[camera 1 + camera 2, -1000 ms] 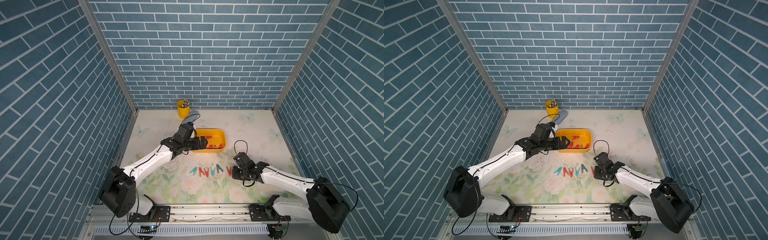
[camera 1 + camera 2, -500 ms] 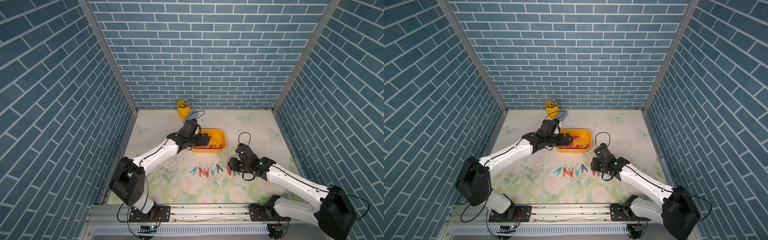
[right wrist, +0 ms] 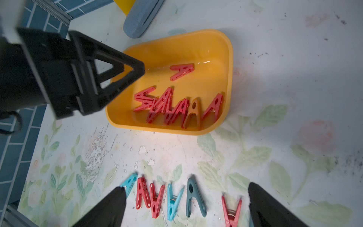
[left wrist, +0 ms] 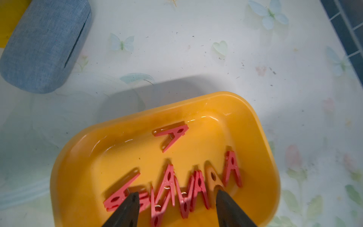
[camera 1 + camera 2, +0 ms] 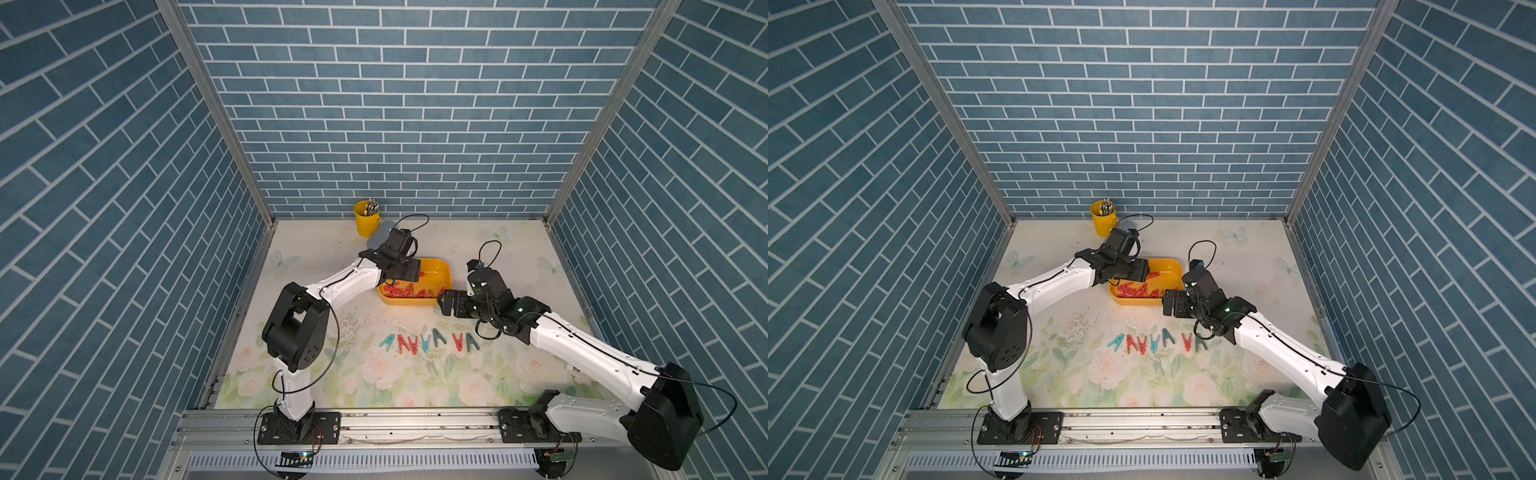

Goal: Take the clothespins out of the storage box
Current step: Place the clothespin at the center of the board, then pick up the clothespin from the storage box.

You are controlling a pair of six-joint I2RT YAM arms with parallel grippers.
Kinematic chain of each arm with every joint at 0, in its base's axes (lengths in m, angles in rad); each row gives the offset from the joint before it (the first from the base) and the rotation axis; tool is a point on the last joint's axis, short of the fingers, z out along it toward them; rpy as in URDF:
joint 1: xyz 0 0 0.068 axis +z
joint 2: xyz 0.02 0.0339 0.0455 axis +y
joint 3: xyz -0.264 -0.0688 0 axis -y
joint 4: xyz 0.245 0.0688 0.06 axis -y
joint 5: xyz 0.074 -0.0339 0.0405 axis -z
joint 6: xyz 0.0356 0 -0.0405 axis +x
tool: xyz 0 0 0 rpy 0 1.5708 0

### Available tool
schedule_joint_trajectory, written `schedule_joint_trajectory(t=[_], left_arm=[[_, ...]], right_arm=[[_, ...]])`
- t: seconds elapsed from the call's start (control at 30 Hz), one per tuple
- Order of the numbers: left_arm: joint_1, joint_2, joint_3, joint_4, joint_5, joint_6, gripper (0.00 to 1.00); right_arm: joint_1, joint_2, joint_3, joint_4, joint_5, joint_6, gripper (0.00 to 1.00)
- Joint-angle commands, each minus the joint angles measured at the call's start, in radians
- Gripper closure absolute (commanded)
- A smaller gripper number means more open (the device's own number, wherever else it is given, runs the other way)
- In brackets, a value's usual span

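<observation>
My left gripper [image 4: 176,193] is spread above the box [image 4: 255,121]. The pegs [image 4: 169,176] lie well below its fingers [image 4: 127,210], their row across the gap. The right gripper [image 3: 185,186] is spread, empty and farther away.

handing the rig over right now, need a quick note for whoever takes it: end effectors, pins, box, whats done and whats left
Left end effector: open, above the box, over the red pins, none gripped.
Right end effector: open, empty, hovering between box and row.
Done: seven pins out, in that row in front of the box.
Left: about eight in the box, red plus one orange pin.
</observation>
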Motion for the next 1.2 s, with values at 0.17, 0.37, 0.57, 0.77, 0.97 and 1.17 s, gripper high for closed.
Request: schedule_joint_trajectory(t=[0.17, 0.37, 0.57, 0.77, 0.97, 1.17], left_arm=[[-0.003, 0.162, 0.115, -0.034, -0.045, 0.163, 0.37], [-0.002, 0.25, 0.159, -0.019, -0.057, 0.176, 0.45], [-0.002, 0.297, 0.182, 0.001, -0.056, 0.176, 0.49], [-0.007, 0.33, 0.204, -0.008, -0.035, 0.179, 0.55], [-0.023, 0.345, 0.207, -0.017, -0.043, 0.189, 0.69], [-0.042, 0.339, 0.193, -0.029, -0.075, 0.198, 0.86]], right_arm=[[-0.055, 0.051, 0.073, 0.05, 0.022, -0.054, 0.01], [-0.098, 0.054, 0.07, 0.069, -0.007, -0.052, 0.01], [-0.12, 0.063, 0.062, 0.084, -0.019, -0.051, 0.01], [-0.127, 0.088, 0.066, 0.092, -0.035, -0.051, 0.01], [-0.137, 0.099, 0.066, 0.1, -0.044, -0.052, 0.01], [-0.141, 0.103, 0.058, 0.109, -0.057, -0.052, 0.01]])
